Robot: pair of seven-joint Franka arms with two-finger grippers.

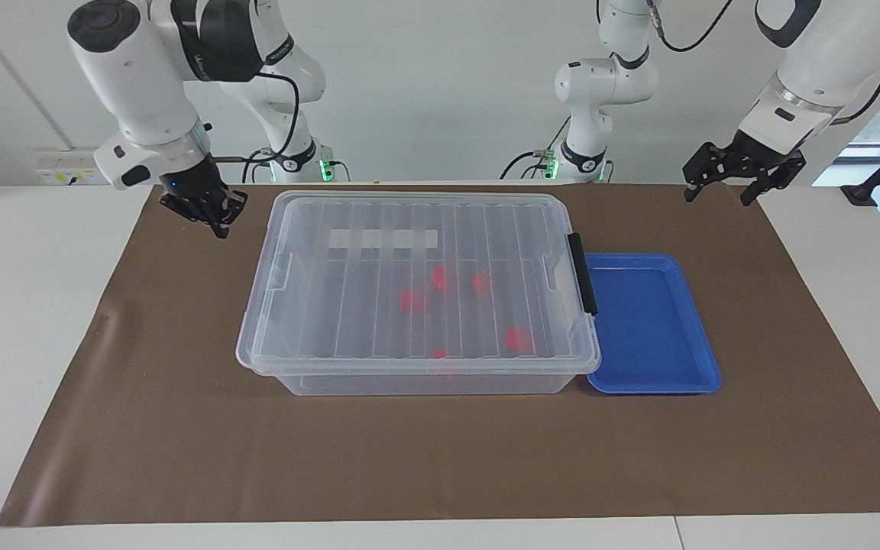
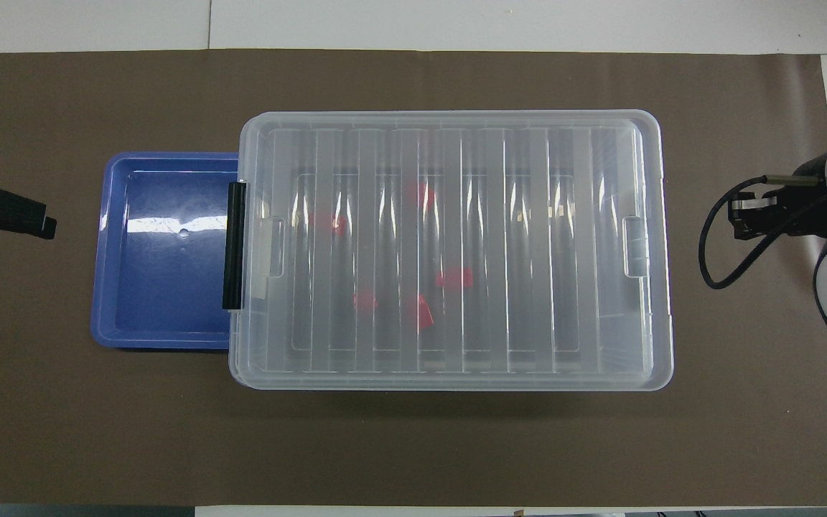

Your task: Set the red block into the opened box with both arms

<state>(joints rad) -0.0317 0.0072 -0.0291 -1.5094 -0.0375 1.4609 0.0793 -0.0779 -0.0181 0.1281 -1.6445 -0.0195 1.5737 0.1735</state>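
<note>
The box (image 1: 417, 229) (image 2: 449, 122) is a clear bin on the brown mat, and its ribbed lid lies flat on top. Several red blocks (image 1: 412, 299) (image 2: 454, 278) show through the lid on the box's floor. My right gripper (image 1: 217, 221) (image 2: 740, 215) is shut with nothing in it. It hangs over the mat just off the box's end toward the right arm and touches nothing. My left gripper (image 1: 715, 197) (image 2: 26, 219) waits open and empty in the air, over the mat's edge at the left arm's end.
A shallow blue tray (image 1: 650, 382) (image 2: 108, 287) with nothing in it sits against the box at the left arm's end. A black clip (image 1: 583, 273) (image 2: 234, 244) runs along that end of the lid. The brown mat (image 1: 425, 458) covers most of the table.
</note>
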